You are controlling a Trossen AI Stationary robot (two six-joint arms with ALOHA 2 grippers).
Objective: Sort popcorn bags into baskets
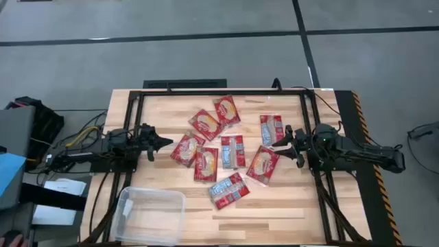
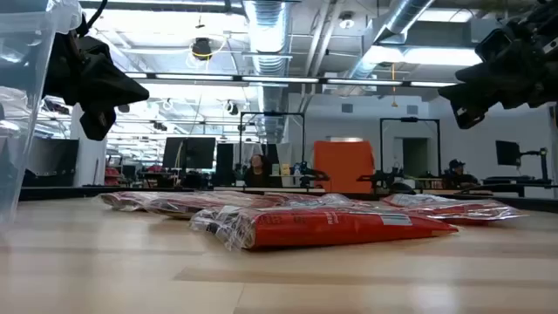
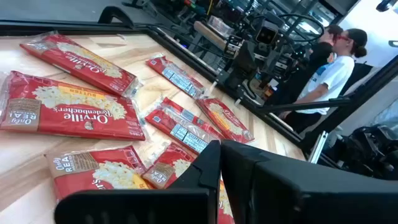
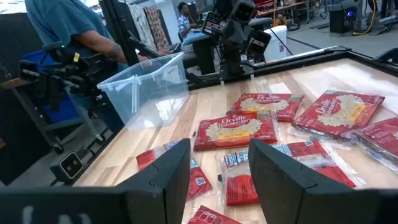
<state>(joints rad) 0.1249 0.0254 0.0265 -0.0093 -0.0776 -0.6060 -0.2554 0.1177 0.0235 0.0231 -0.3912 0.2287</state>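
- popcorn bags (image 1: 206, 164): red, cream/yellow popcorn picture, white lettering; some pale blue-grey panels
- tub (image 1: 150, 215): clear plastic
- table (image 1: 288, 206): light wood, black frame
- grippers: black

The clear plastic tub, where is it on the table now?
In the high view, the clear plastic tub stands at the table's near-left corner, below the left gripper and apart from the popcorn bags.

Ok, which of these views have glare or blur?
Low view: bright ceiling lights wash out the background, and the clear tub at the edge is blurred. Left wrist view: the left claw is a soft dark mass. High view: even light on the popcorn bags.
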